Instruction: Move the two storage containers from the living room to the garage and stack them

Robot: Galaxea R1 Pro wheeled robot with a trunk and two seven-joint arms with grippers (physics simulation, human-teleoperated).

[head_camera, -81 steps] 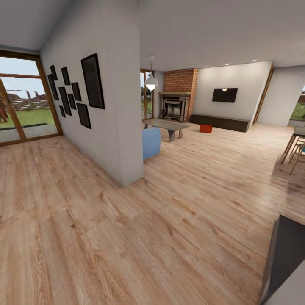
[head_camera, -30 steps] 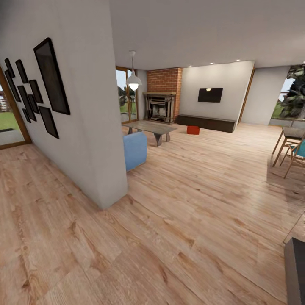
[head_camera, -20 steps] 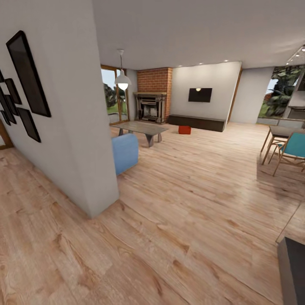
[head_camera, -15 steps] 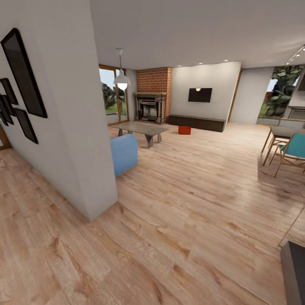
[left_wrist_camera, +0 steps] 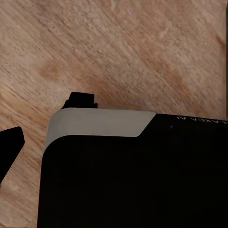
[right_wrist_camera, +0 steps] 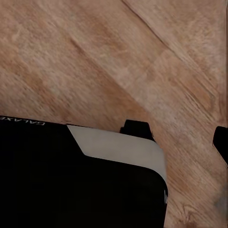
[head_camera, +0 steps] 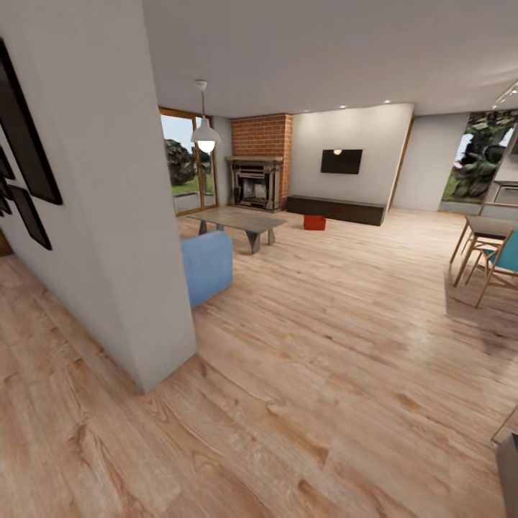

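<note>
Jaws hidden behind robot body in wrist views, orange-red container (head_camera: 314,222) on far plank floor (head_camera: 338,324)

An orange-red storage container (head_camera: 314,222) sits on the living room floor (head_camera: 338,338).

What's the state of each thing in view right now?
storage container: on the living room's wood floor in front of the low TV cabinet, upright, untouched.
pendant lamp: lit.
wall TV: screen dark.
fireplace: no fire seen.
left gripper: over bare wood floor, holds nothing, fingers apart.
right gripper: over bare wood floor, holds nothing, fingers apart.
</note>
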